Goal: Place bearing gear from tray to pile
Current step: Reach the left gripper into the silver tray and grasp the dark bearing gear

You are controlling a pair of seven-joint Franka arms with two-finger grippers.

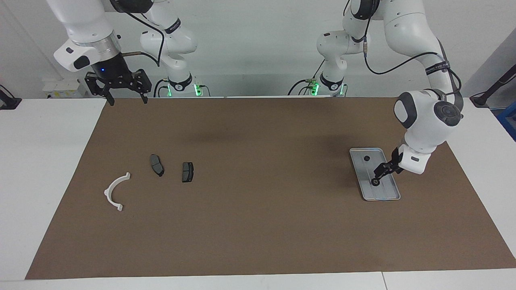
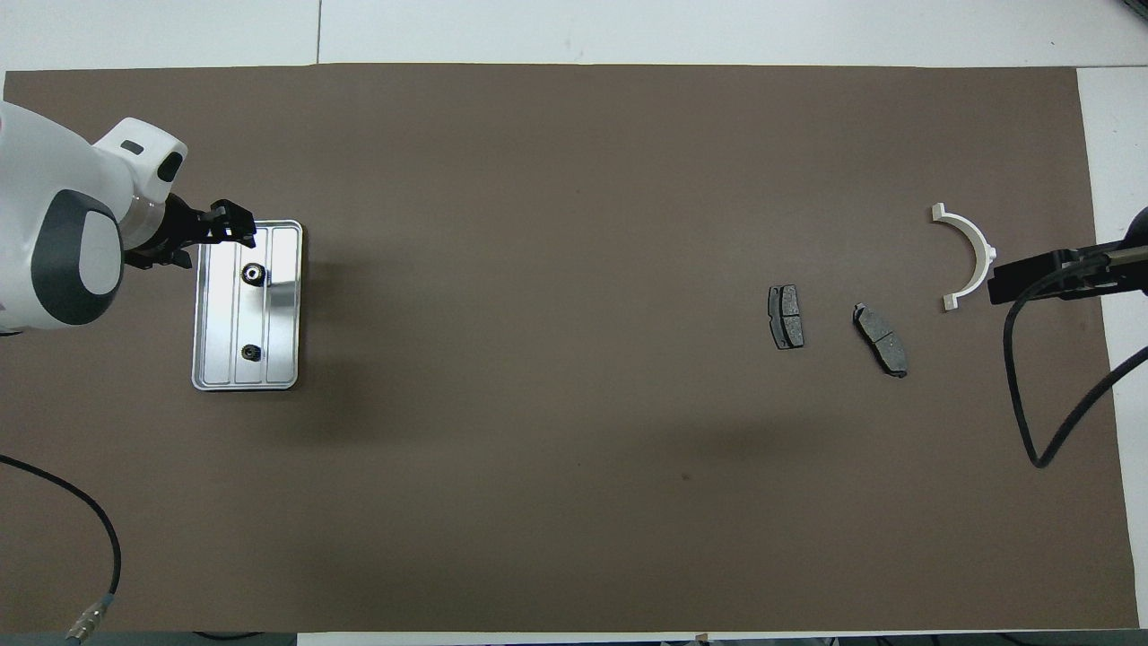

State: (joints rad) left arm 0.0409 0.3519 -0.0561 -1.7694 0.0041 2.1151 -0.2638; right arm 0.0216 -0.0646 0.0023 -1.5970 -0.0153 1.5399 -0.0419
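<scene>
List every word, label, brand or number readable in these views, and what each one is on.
None can be read.
Black bands on the left arm and right arm carry pale lettering, too small to read.
No markings show on the tray, the gears or the pile parts.

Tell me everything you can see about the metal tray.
The tray is a shallow silver-grey rectangle, metal by its look, with rounded corners, a raised rim and lengthwise ridges. It lies flat on the brown mat toward the left arm's end of the table. Two small dark round parts sit in it, one nearer the robots, the other farther. The left end effector is low over the farther part; whether it touches cannot be told.
</scene>
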